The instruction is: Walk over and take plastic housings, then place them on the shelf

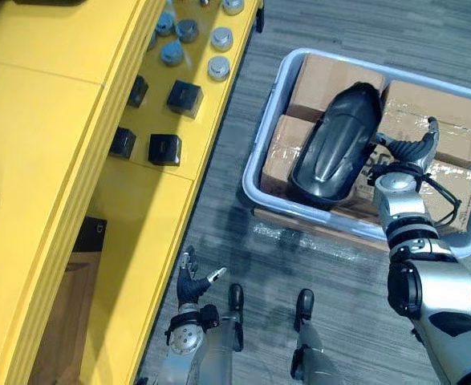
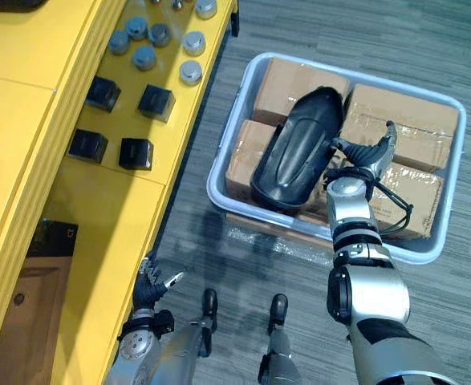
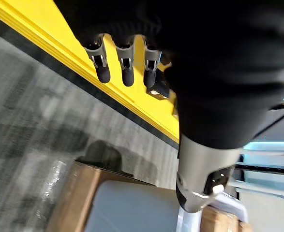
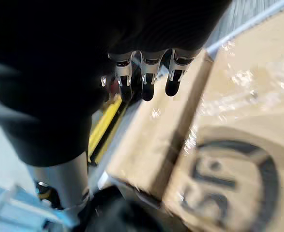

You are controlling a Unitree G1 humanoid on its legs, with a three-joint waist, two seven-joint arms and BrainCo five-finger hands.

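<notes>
Atop the boxes [image 1: 323, 80], toward the bin's [image 1: 257, 148] left wall, lies the housing [image 1: 335, 148], likely light, stiff, slick; grip its long edges. Right hand [image 1: 408, 152], fingers straight, is just beside it; left hand [image 1: 192, 282] hangs slack-fingered.

Right hand [image 1: 408, 151] outstretched, left hand [image 1: 192, 283] low, both relaxed.

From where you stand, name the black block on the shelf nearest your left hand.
The near-row black block at the edge of the shelf; the other three lie farther from the left hand.
</notes>
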